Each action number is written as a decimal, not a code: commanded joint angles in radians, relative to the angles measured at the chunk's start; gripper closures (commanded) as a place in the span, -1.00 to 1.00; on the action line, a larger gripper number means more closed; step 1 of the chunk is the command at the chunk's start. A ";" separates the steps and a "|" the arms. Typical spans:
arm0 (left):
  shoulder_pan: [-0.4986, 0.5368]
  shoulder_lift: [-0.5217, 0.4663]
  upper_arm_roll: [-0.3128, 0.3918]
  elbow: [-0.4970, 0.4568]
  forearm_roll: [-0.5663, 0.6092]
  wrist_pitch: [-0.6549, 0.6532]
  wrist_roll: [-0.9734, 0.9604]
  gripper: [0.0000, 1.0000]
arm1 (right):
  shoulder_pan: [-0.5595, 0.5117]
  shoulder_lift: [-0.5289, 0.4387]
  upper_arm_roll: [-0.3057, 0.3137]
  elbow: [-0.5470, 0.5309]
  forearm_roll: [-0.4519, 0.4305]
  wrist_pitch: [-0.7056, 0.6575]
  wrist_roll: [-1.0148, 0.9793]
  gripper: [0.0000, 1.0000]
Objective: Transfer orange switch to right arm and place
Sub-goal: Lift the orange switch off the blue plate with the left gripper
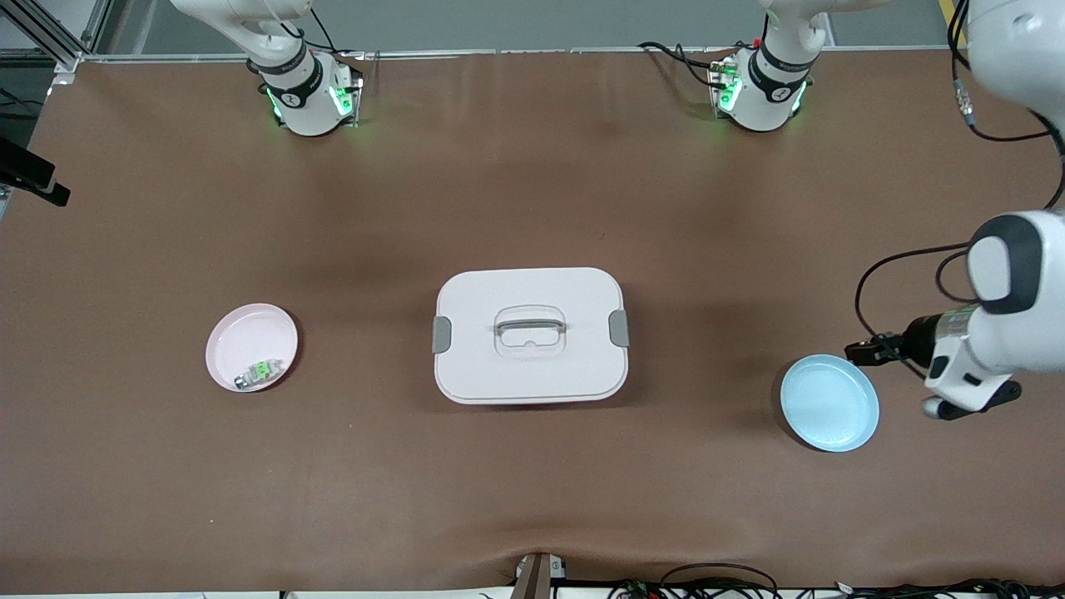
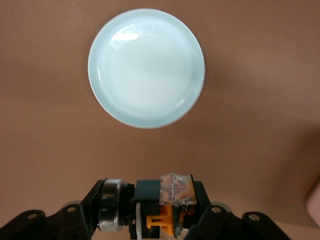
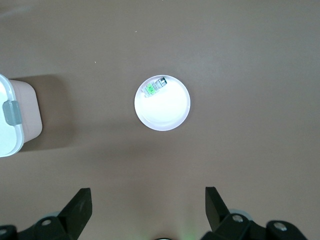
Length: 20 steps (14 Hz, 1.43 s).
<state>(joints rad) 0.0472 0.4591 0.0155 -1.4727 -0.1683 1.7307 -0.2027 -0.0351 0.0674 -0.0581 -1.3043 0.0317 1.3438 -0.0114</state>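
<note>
I am risking most at the handover itself: I am pinching the orange switch (image 2: 175, 192) by a small body, so little of it is sticking out for a second pair of fingers. If the right gripper (image 3: 147, 207) is closing on my fingers rather than on the part, or I am letting go before it is gripping firmly, the switch is probably dropping to the table. It could also be twisting in my pinch on the way across, since a silver ring and an orange tab are jutting out unevenly. The white box (image 1: 532, 366) is sitting in the middle of the table, between the two arms, so a low carry is inviting a knock against its lid. My left gripper (image 1: 865, 351) is clamping shut on the switch, which is sitting crosswise between the fingertips, touching both. I am hovering over bare table just beside the blue plate (image 1: 829, 403), at about one o'clock from its centre in the front view and about three o'clock from the box. The right gripper is waiting with its jaws spread wide and nothing in them, above the pink plate (image 3: 162, 107), which is lying at nine o'clock from the box and carrying the small green-and-white part (image 3: 154, 88).
</note>
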 commanded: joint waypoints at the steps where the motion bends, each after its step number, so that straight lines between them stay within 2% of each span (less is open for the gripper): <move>1: 0.035 -0.091 -0.003 -0.021 -0.135 -0.081 -0.058 0.59 | -0.022 -0.014 0.012 -0.016 0.004 0.017 -0.012 -1.00; 4: 0.059 -0.155 -0.003 -0.021 -0.297 -0.143 -0.220 0.59 | -0.022 -0.014 0.012 -0.015 0.004 0.017 -0.012 -1.00; 9: 0.045 -0.220 -0.023 -0.020 -0.448 -0.157 -0.558 0.59 | -0.028 -0.008 0.012 -0.013 0.007 0.021 -0.010 -1.00; 12: 0.045 -0.234 -0.103 -0.015 -0.499 -0.122 -0.764 0.59 | -0.037 0.006 0.012 -0.009 -0.004 0.021 -0.010 -1.00; 18: 0.043 -0.235 -0.284 -0.017 -0.485 0.027 -1.096 0.59 | -0.031 0.025 0.012 0.000 -0.007 0.026 -0.006 -1.00; 20: 0.017 -0.234 -0.330 -0.017 -0.474 0.079 -1.206 0.59 | -0.039 0.072 0.012 0.002 0.048 0.031 -0.009 -1.00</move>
<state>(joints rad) 0.0815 0.2410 -0.2793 -1.4746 -0.6503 1.7587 -1.3164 -0.0533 0.1034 -0.0588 -1.3071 0.0413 1.3628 -0.0113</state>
